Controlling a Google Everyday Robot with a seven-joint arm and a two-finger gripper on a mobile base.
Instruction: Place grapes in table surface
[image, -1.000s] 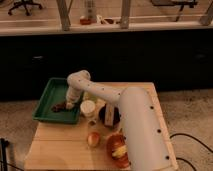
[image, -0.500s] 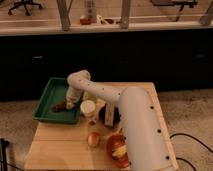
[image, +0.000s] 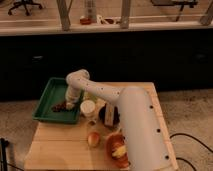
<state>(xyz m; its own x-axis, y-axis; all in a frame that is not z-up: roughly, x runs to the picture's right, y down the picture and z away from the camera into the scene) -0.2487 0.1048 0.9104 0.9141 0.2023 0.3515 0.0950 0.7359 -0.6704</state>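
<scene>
The grapes (image: 58, 106), a small dark reddish-brown cluster, lie inside the green tray (image: 46, 102) at the table's left. My gripper (image: 69, 105) reaches down into the tray right beside the grapes, at their right end. The white arm runs from the lower right across the table to it. The table surface (image: 60, 142) is light tan planks, bare at the front left.
A white cup (image: 88, 108) stands just right of the tray. A round yellow-red apple (image: 93, 138) sits in front of it. An orange bowl with yellow fruit (image: 116, 147) is partly hidden by the arm. A dark object (image: 108, 116) sits by the arm.
</scene>
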